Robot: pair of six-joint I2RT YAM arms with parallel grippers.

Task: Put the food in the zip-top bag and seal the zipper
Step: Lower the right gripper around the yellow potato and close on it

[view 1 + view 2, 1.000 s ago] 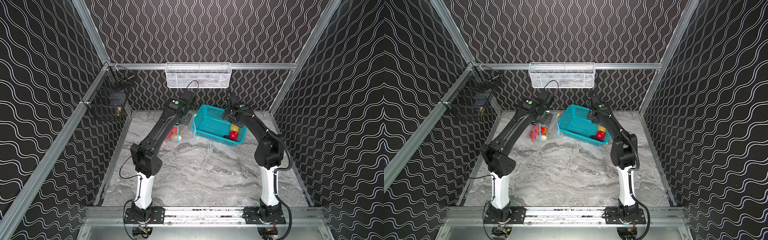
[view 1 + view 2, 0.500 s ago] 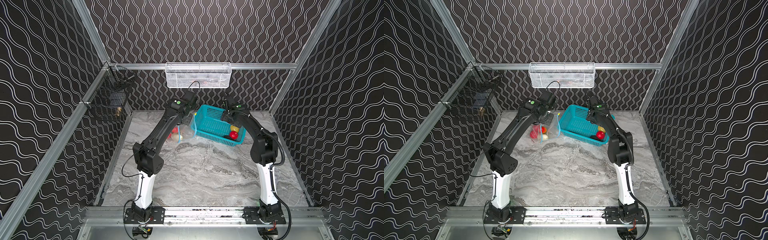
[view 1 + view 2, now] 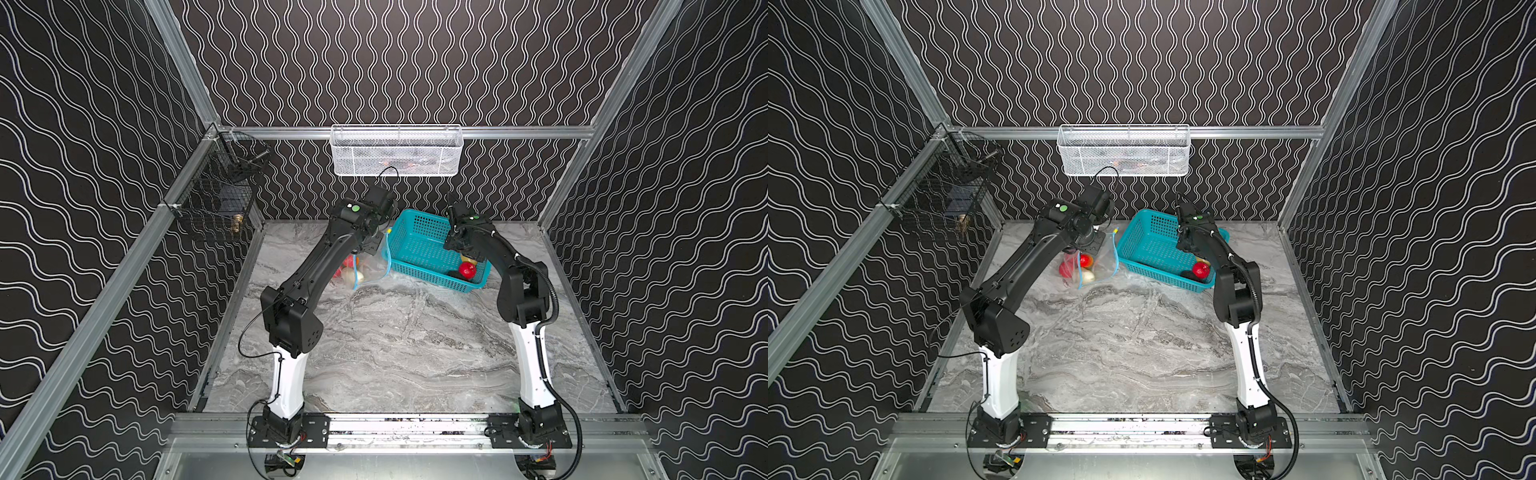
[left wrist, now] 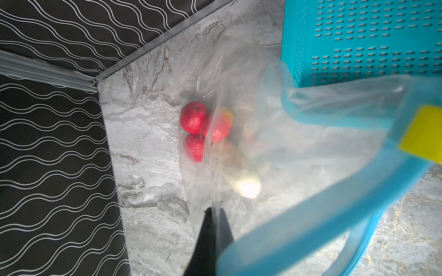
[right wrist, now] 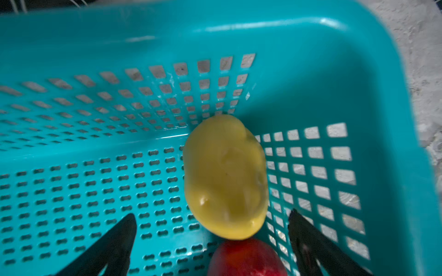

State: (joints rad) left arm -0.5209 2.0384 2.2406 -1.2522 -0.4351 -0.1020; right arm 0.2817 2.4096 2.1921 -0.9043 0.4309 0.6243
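Inside, the clear crinkly zip-top bag [image 4: 299,155] shows red fruits [image 4: 194,117].

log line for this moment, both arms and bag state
left gripper: shut on zip-top bag | right gripper: open over yellow potato in teal basket | in bag: red fruits | zipper: unsealed

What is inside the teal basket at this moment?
A yellow potato-like toy, a red round fruit and a dark elongated piece, all in one corner. The right arm covers part of the basket floor.
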